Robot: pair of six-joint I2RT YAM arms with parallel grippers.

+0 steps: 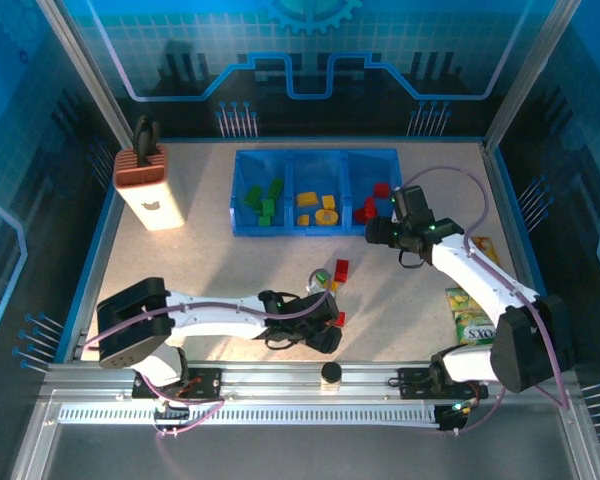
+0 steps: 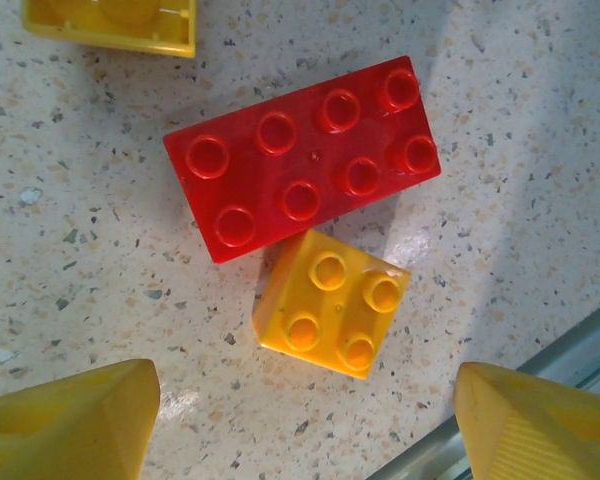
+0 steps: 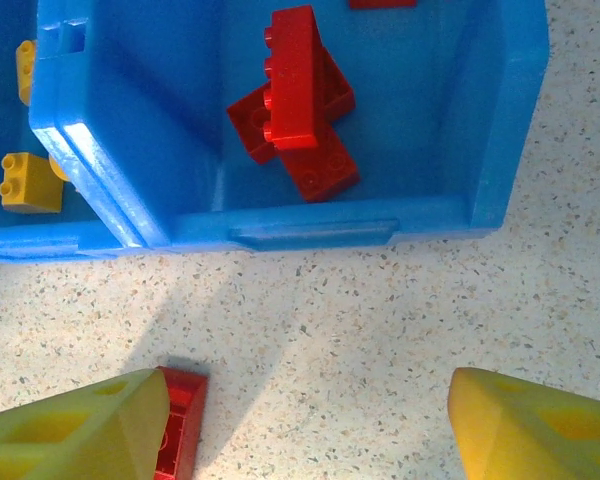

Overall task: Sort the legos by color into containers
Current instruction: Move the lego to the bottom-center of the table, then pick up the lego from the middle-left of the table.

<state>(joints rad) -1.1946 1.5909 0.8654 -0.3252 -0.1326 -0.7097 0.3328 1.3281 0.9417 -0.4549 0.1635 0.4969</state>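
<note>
Near table edge, under L wrist cam: red 2x4 brick [image 2: 302,160] lies studs-up, with yellow 2x2 brick [image 2: 332,305] touching its long side. Second yellow brick [image 2: 110,22] sits apart, cut off by frame edge. From top cam I see the loose legos [image 1: 335,285] as a small cluster mid-table, well short of the blue tray [image 1: 242,225].

Tray compartments, L to R: green bricks [image 1: 263,200], yellow-orange bricks [image 1: 318,207], red bricks [image 1: 372,205]. R wrist cam agrees: red pile [image 3: 300,100] in end compartment, yellow ones [image 3: 25,180] next door.

One more red brick, the stray red brick [image 3: 180,425], lies on table outside tray, well clear of right gripper [image 3: 310,385]. Contact: none. Right gripper jaws spread wide, clamped on nothing; it hangs just in front of red compartment.

Left gripper [image 2: 305,380] jaws spread too, nothing btwn them, bricks just ahead of tips.

Outward: knife block [image 1: 148,185] far L; snack bag [image 1: 472,305] by R arm. Print on bag partly reads "OXS", rest too small.
</note>
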